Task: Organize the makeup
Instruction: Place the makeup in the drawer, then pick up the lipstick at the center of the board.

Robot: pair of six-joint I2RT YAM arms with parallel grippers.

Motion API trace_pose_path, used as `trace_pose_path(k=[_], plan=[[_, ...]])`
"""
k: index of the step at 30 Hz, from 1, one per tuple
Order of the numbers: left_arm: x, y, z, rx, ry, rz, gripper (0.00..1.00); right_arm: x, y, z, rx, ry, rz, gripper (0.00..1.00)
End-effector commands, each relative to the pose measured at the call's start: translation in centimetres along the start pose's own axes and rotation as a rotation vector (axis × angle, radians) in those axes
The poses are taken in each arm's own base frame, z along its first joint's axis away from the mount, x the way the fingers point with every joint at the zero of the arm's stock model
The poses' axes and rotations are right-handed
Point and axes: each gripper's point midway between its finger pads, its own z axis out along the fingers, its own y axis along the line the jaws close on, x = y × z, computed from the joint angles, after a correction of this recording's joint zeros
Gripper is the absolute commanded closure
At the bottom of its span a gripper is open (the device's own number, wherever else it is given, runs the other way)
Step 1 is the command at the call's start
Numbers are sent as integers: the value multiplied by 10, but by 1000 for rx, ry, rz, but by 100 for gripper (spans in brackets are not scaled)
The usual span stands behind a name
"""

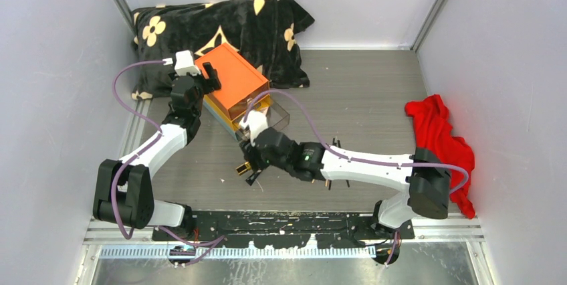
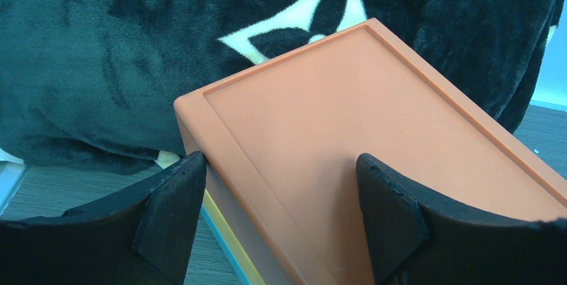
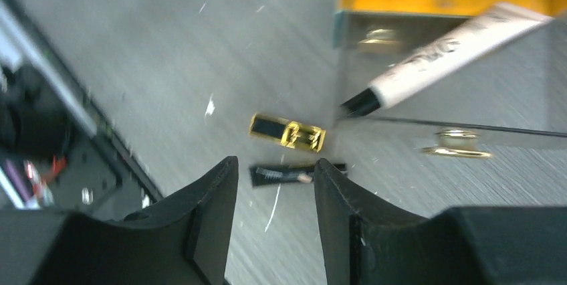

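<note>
A gold-black lipstick (image 3: 287, 132) and a black tube (image 3: 281, 175) lie on the table just in front of the clear drawer (image 3: 468, 131). A pale tube with a black cap (image 3: 441, 54) lies in that drawer. My right gripper (image 3: 274, 164) is open and empty, hovering over the black tube. In the top view it (image 1: 253, 164) is beside the lipstick (image 1: 242, 169). My left gripper (image 2: 279, 164) is open at the left corner of the orange-topped drawer box (image 2: 348, 131), one finger beside its side wall, the other over its top. Thin brushes (image 1: 332, 143) poke out from under the right arm.
A black flowered pillow (image 1: 220, 24) lies behind the drawer box (image 1: 231, 81), touching it. A red cloth (image 1: 438, 134) lies at the right wall. The clear drawer (image 1: 277, 116) is pulled out toward the front right. Grey walls close in on three sides.
</note>
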Motion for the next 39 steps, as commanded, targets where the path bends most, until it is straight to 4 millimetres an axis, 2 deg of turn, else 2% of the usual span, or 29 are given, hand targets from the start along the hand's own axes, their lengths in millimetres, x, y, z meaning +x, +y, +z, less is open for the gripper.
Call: trace_pose_path(k=[1, 7, 10, 17, 21, 30, 34, 39], plan=[[129, 0, -34, 87, 440, 136, 22, 11, 25, -19, -157, 58, -331, 49], [129, 0, -34, 87, 439, 136, 22, 35, 38, -19, -297, 174, -511, 48], [129, -1, -34, 88, 438, 136, 22, 45, 35, -9, -299, 217, -588, 43], [129, 0, -34, 86, 437, 136, 22, 58, 39, 18, -346, 266, -739, 41], [129, 0, -34, 84, 435, 135, 22, 62, 39, 32, -395, 233, -752, 40], [129, 0, -34, 83, 438, 135, 22, 57, 27, 66, -450, 202, -725, 40], [129, 1, -34, 82, 438, 135, 22, 67, 25, 82, -494, 238, -727, 41], [129, 0, -34, 83, 438, 136, 22, 73, 28, 92, -528, 244, -726, 41]])
